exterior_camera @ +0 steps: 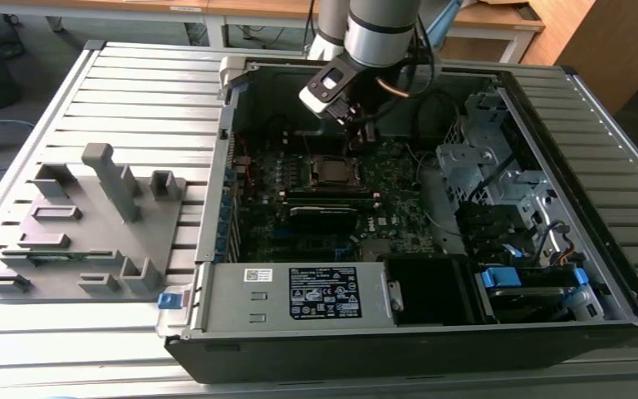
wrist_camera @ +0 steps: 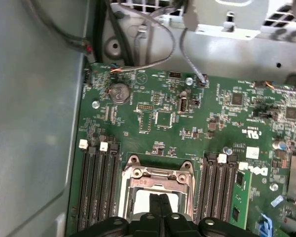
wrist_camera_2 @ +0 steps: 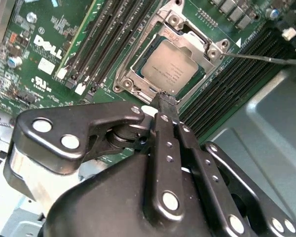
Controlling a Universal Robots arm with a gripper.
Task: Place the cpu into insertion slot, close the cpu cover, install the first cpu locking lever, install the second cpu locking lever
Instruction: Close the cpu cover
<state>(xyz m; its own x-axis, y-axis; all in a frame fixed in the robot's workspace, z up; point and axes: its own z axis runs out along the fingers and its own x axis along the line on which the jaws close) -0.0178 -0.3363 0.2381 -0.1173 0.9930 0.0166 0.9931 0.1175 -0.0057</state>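
Second wrist view: one cpu [wrist_camera_2: 172, 69] lies framed by one cpu cover [wrist_camera_2: 137, 66]. The one gripper [wrist_camera_2: 165, 100] has both fingers pressed together, holding nothing.

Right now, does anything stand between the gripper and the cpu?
Nothing visible does. The gripper is close by the edge of the cpu, whose grey top shows bare through the window of the cover.

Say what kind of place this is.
Likely a robotics lab or workshop: an open computer case lies on a slatted metal table, a grey fixture plate sits beside it, and wooden desks stand behind.
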